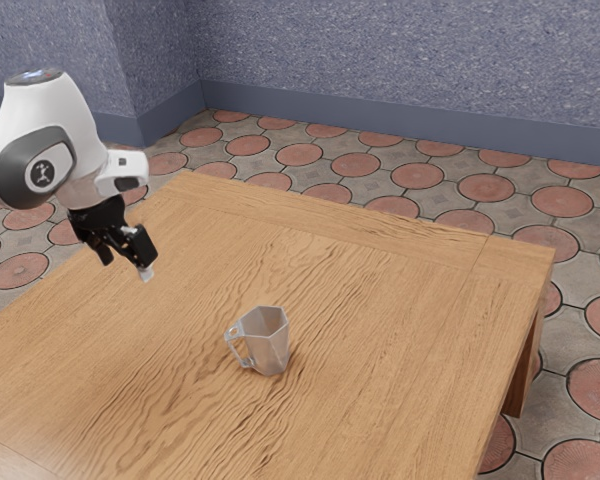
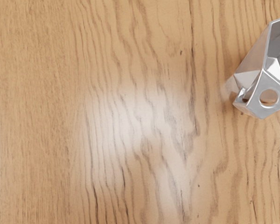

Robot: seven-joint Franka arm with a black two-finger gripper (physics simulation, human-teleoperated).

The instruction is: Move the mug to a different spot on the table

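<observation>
Silver-grey and faceted, the mug stands upright on the wooden table, its open mouth up and its loop handle turned toward the exterior view's left. The robot's black gripper hangs in the air well apart from the mug, up and toward the exterior view's left of it, above the tabletop and touching nothing. Its two fingers stand apart with only air between them, one of them showing a pale tip. The white arm that carries the gripper rises still farther from the mug on that same side. From the camera on the hand, the mug sits off to one side rather than under the gripper, its angular walls catching the light and the round hole of its handle plain to see. Beside the mug in that view lies bare wood grain, with a pale sheen across the boards a little way from the mug. Behind the mug, past the table's far edge, a floor of round reddish tiles runs to a blue-grey wall.
</observation>
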